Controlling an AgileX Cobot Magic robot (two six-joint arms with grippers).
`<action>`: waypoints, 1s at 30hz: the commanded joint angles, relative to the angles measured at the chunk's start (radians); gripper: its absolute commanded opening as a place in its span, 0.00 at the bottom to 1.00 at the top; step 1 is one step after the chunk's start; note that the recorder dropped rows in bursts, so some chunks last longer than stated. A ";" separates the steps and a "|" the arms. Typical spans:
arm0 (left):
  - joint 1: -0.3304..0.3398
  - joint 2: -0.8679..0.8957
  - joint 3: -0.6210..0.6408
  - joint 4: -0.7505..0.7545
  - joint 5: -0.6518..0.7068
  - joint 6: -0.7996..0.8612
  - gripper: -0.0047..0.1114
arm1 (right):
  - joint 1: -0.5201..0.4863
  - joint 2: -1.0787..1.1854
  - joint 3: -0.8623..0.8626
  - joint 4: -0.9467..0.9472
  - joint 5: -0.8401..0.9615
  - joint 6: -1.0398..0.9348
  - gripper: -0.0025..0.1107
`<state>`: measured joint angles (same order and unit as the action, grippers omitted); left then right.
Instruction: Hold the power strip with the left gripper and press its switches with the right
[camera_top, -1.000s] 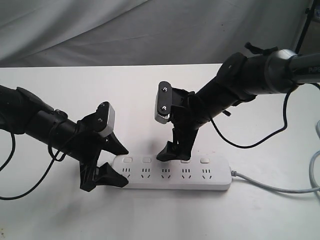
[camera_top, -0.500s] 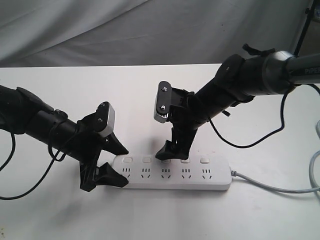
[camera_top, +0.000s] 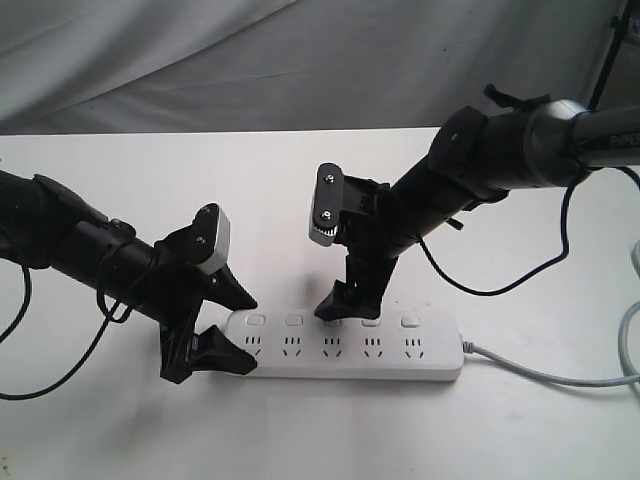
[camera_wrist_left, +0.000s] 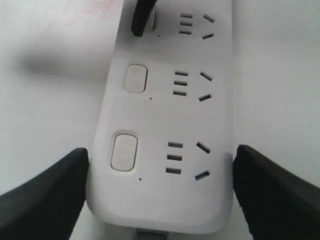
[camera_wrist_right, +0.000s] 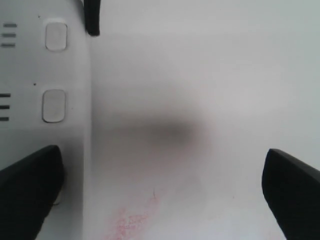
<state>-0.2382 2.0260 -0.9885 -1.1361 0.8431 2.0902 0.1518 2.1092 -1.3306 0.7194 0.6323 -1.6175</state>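
The white power strip (camera_top: 430, 352) lies flat on the table, its grey cord (camera_top: 540, 372) leaving at the right. My left gripper (camera_top: 243, 331) straddles its left end. In the left wrist view its black fingers (camera_wrist_left: 45, 190) press both long sides of the power strip (camera_wrist_left: 165, 120), so the left gripper (camera_wrist_left: 160, 200) is shut on it. My right gripper (camera_top: 335, 305) comes down from the right onto the row of switches (camera_top: 370, 322), one fingertip on the third button. In the right wrist view the right gripper (camera_wrist_right: 162, 195) stands wide open, one finger (camera_wrist_right: 30, 190) over the power strip (camera_wrist_right: 40, 75).
The white table (camera_top: 330, 190) runs back to a grey cloth backdrop (camera_top: 300, 60). A black cable (camera_top: 480, 290) loops under the right arm. A faint red smear (camera_wrist_right: 130, 217) marks the table beside the strip.
The right gripper's tip has shifted very slightly to the right over the third button. The left gripper and the strip have not moved.
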 joint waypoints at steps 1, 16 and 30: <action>-0.005 0.003 0.001 -0.007 -0.013 0.004 0.42 | -0.004 0.025 0.020 -0.212 -0.021 0.037 0.94; -0.005 0.003 0.001 -0.007 -0.013 0.004 0.42 | -0.004 -0.024 0.020 -0.011 -0.013 -0.037 0.94; -0.005 0.003 0.001 -0.007 -0.013 0.004 0.42 | -0.010 -0.115 0.020 0.099 0.014 -0.064 0.94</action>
<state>-0.2382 2.0260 -0.9885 -1.1361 0.8410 2.0902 0.1509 2.0036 -1.3139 0.8088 0.6280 -1.6761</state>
